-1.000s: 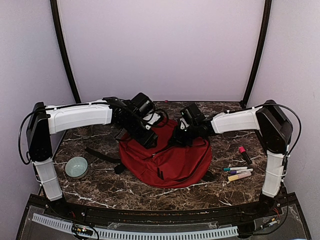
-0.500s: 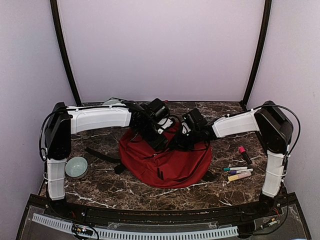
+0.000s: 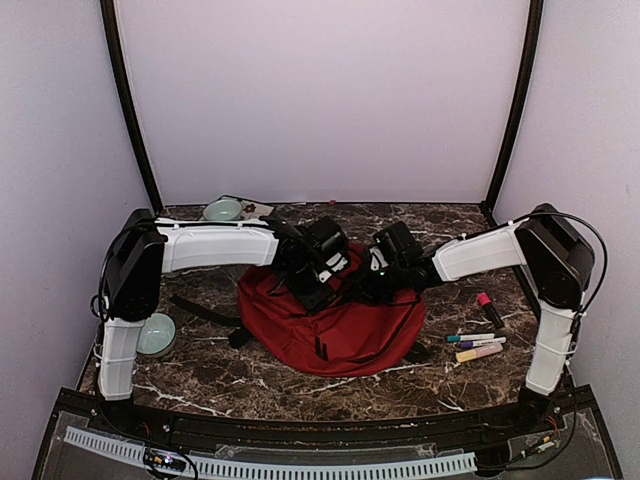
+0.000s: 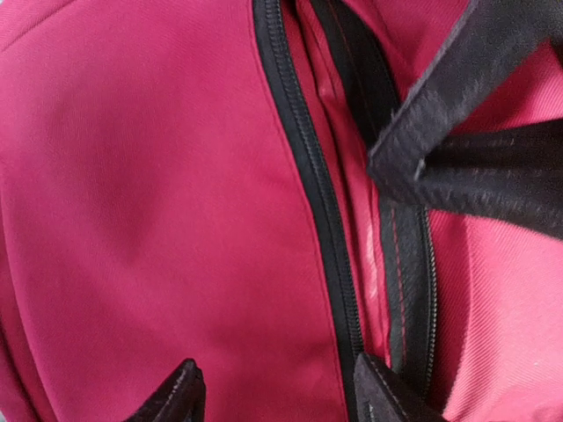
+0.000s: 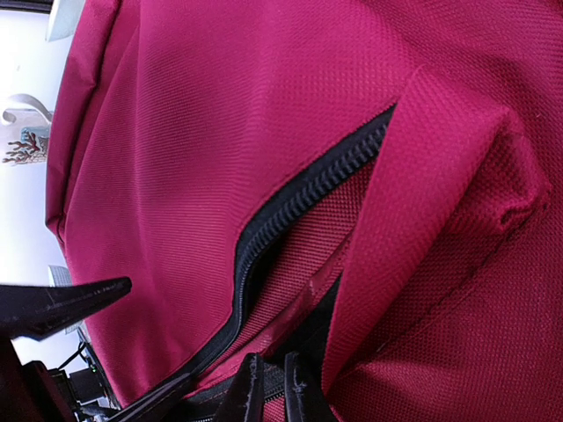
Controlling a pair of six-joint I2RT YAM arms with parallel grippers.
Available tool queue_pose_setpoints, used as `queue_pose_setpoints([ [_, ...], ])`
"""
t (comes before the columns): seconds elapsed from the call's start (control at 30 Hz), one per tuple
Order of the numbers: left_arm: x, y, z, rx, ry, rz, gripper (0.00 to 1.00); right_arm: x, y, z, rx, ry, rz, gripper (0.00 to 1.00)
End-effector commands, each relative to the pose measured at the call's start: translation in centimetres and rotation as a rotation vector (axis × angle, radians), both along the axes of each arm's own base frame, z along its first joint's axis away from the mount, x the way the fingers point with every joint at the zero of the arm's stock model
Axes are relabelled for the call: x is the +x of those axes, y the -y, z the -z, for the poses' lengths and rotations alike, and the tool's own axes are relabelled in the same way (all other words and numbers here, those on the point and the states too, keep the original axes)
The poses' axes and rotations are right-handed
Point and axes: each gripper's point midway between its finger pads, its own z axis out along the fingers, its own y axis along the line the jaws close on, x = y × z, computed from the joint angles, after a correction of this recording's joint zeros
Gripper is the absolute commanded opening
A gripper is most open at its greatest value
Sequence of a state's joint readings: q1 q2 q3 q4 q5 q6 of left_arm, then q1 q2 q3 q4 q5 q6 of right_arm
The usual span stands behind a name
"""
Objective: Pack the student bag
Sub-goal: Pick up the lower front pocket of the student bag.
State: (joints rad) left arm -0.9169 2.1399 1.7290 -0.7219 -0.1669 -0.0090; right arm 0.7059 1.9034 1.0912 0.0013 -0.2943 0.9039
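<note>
The student bag (image 3: pixel 340 325), red with black zippers, lies in the middle of the table. My left gripper (image 3: pixel 316 284) hovers over its upper left part. In the left wrist view that gripper (image 4: pixel 277 397) stands open, its fingertips (image 4: pixel 180 396) astride red fabric beside the black zipper (image 4: pixel 308 176), nothing held. My right gripper's black fingers cross the top right. My right gripper (image 3: pixel 374 284) is at the bag's top edge. In the right wrist view it (image 5: pixel 271 394) is pinched nearly together on the lip of the parted zipper opening (image 5: pixel 290 207).
A pale green bowl (image 3: pixel 155 333) sits at the left, near the left arm's base. Another bowl (image 3: pixel 222 209) and a card (image 3: pixel 255 208) lie at the back left. Several markers (image 3: pixel 478 345) and a pink-capped one (image 3: pixel 490 310) lie right of the bag. A black strap (image 3: pixel 205 310) trails left.
My left arm has swung rightward over the bag, uncovering the bowl at the back. The right gripper shifted slightly toward the front and its jaws drew a little closer together.
</note>
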Motion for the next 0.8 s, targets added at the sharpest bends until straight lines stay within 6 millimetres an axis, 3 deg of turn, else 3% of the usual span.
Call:
queue_pose_setpoints([
  [0.0,-0.4,-2.3,0.5,0.128,0.039,-0.008,0.59,-1.7,1.9,2.6,-0.079,-0.086,0.012,0.11],
  [0.1,0.1,-3.3,0.7,0.184,0.084,-0.011,0.57,-1.6,1.8,2.7,-0.077,-0.088,0.011,0.11],
  [0.27,1.0,-4.1,0.2,0.228,0.143,-0.047,0.42,-1.4,1.5,2.6,-0.073,-0.089,0.008,0.11],
  [0.47,1.5,-2.3,-1.1,0.126,0.148,-0.112,0.25,-1.2,1.3,2.4,-0.069,-0.086,0.008,0.11],
  [0.57,0.7,-0.8,-1.1,0.060,0.113,-0.101,0.35,-1.1,1.1,2.0,-0.065,-0.081,0.004,0.11],
  [0.67,0.4,0.6,-1.0,0.007,0.101,-0.077,0.56,-0.9,1.1,1.7,-0.061,-0.076,0.005,0.11],
  [0.77,0.6,1.7,-0.8,-0.036,0.105,-0.065,0.62,-0.9,1.1,1.4,-0.059,-0.074,0.008,0.11],
])
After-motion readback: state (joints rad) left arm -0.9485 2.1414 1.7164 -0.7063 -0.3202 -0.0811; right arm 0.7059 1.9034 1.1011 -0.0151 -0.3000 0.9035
